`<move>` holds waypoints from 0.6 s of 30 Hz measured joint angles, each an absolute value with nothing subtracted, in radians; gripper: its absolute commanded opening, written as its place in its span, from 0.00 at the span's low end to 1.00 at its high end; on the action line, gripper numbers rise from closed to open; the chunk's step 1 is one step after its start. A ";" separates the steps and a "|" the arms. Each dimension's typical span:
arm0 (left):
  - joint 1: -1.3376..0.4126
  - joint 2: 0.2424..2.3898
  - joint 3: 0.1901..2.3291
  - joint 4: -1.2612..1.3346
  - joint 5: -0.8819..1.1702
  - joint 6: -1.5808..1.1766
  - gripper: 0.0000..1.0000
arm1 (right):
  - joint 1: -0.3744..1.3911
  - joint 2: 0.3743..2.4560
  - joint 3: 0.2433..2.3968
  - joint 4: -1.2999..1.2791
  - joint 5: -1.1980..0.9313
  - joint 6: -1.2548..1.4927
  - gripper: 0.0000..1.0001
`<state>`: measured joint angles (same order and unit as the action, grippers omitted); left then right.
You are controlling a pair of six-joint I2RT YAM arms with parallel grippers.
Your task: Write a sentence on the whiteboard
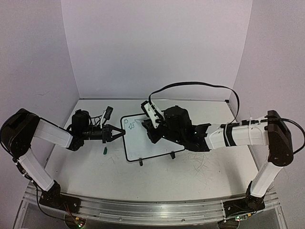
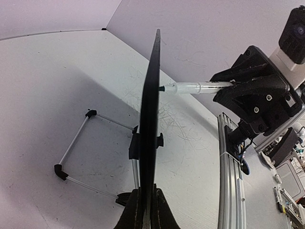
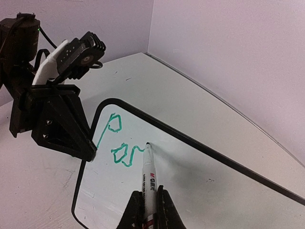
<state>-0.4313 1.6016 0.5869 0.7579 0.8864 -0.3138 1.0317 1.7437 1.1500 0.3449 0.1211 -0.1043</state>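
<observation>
Whiteboard (image 1: 143, 145) standing mid-table (image 1: 200, 176), left gripper (image 1: 121, 133) on its left edge, right gripper (image 3: 147, 210) reaching over it from the right, marker (image 3: 149, 171) tip on whiteboard beside letters (image 3: 119, 153), cap (image 1: 104, 150) on table left of whiteboard

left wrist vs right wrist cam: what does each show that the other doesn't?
Left wrist only: the whiteboard edge-on, with its wire stand behind it. Right wrist only: the board's writing face with the green letters. Both: the marker tip touching the board, the left gripper clamping its rim, the right gripper holding the marker.
</observation>
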 measured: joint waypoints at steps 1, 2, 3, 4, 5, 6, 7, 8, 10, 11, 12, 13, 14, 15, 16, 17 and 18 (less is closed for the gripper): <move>-0.431 1.602 0.587 0.757 0.886 -0.314 0.00 | 1.032 1.745 1.150 0.344 0.123 -0.104 0.00; -0.431 1.602 0.587 0.757 0.886 -0.314 0.00 | 1.032 1.745 1.150 0.344 0.127 -0.104 0.00; -0.431 1.602 0.587 0.757 0.886 -0.314 0.00 | 1.032 1.745 1.150 0.343 0.133 -0.104 0.00; -0.431 1.602 0.587 0.757 0.886 -0.314 0.00 | 1.032 1.746 1.150 0.343 0.139 -0.104 0.00; -0.431 1.602 0.587 0.757 0.886 -0.314 0.00 | 1.032 1.746 1.150 0.343 0.144 -0.104 0.00; -0.431 1.602 0.587 0.757 0.886 -0.314 0.00 | 1.033 1.746 1.150 0.343 0.147 -0.104 0.00; -0.431 1.602 0.587 0.757 0.886 -0.314 0.00 | 1.032 1.746 1.150 0.342 0.150 -0.104 0.00; -0.431 1.602 0.587 0.756 0.886 -0.314 0.00 | 1.032 1.746 1.150 0.342 0.152 -0.104 0.00; -0.431 1.602 0.587 0.755 0.885 -0.314 0.00 | 1.032 1.746 1.150 0.342 0.151 -0.104 0.00; -0.431 1.602 0.587 0.754 0.885 -0.314 0.00 | 1.032 1.746 1.150 0.343 0.149 -0.104 0.00; -0.431 1.602 0.587 0.752 0.886 -0.314 0.00 | 1.032 1.746 1.150 0.343 0.146 -0.104 0.00; -0.431 1.602 0.587 0.751 0.886 -0.314 0.00 | 1.032 1.746 1.149 0.343 0.142 -0.104 0.00; -0.431 1.602 0.587 0.751 0.886 -0.314 0.00 | 1.032 1.745 1.147 0.344 0.137 -0.104 0.00; -0.431 1.602 0.587 0.751 0.886 -0.314 0.00 | 1.032 1.744 1.144 0.345 0.133 -0.104 0.00; -0.431 1.602 0.587 0.751 0.886 -0.314 0.00 | 1.032 1.743 1.140 0.344 0.129 -0.103 0.00; -0.431 1.602 0.587 0.751 0.886 -0.314 0.00 | 1.032 1.743 1.136 0.345 0.124 -0.103 0.00; -0.431 1.602 0.587 0.750 0.886 -0.314 0.00 | 1.032 1.743 1.132 0.344 0.119 -0.103 0.00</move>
<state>-0.4313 1.6016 0.5869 0.7504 0.8856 -0.3135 1.0317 1.7428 1.1322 0.3443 0.1193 -0.1032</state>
